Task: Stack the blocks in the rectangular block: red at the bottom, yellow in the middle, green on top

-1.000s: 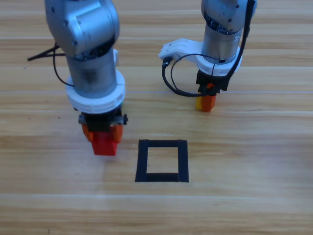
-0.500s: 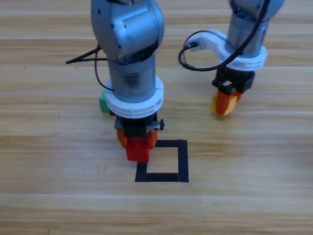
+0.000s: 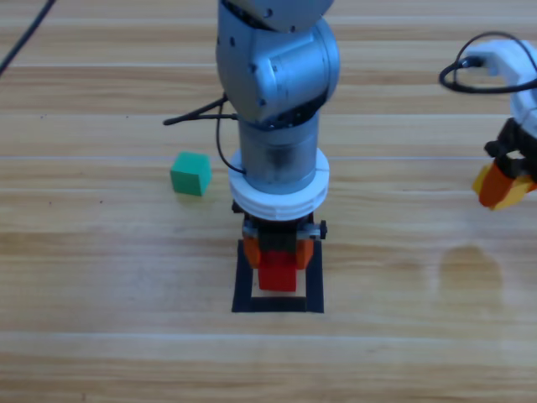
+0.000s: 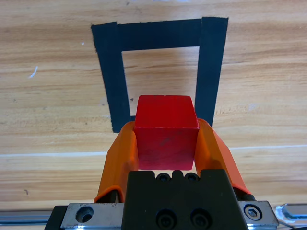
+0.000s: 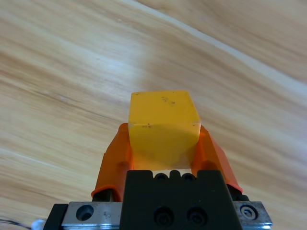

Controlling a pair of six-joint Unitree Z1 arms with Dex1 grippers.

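My left gripper [image 3: 278,262] is shut on the red cube [image 3: 278,272] and holds it over the black tape square [image 3: 244,277]. In the left wrist view the red cube [image 4: 165,132] sits between the orange jaws of the left gripper [image 4: 165,143], partly covering the tape square [image 4: 112,76]. The right gripper [image 3: 503,186] hangs at the far right edge, shut on the yellow cube [image 3: 483,179]. That yellow cube [image 5: 164,128] fills the jaws of the right gripper [image 5: 164,143] above bare wood. The teal-green cube [image 3: 190,173] rests on the table, left of the left arm.
The left arm's grey body [image 3: 277,101] stands tall over the middle of the table and hides the far side of the tape square. A black cable [image 3: 197,117] trails from it toward the left. The right arm's cable [image 3: 470,71] loops at the upper right.
The left gripper has carried the red cube rightward from beside the tape square to over it. The right gripper has drawn away to the right edge with the yellow cube. The green cube is now uncovered.
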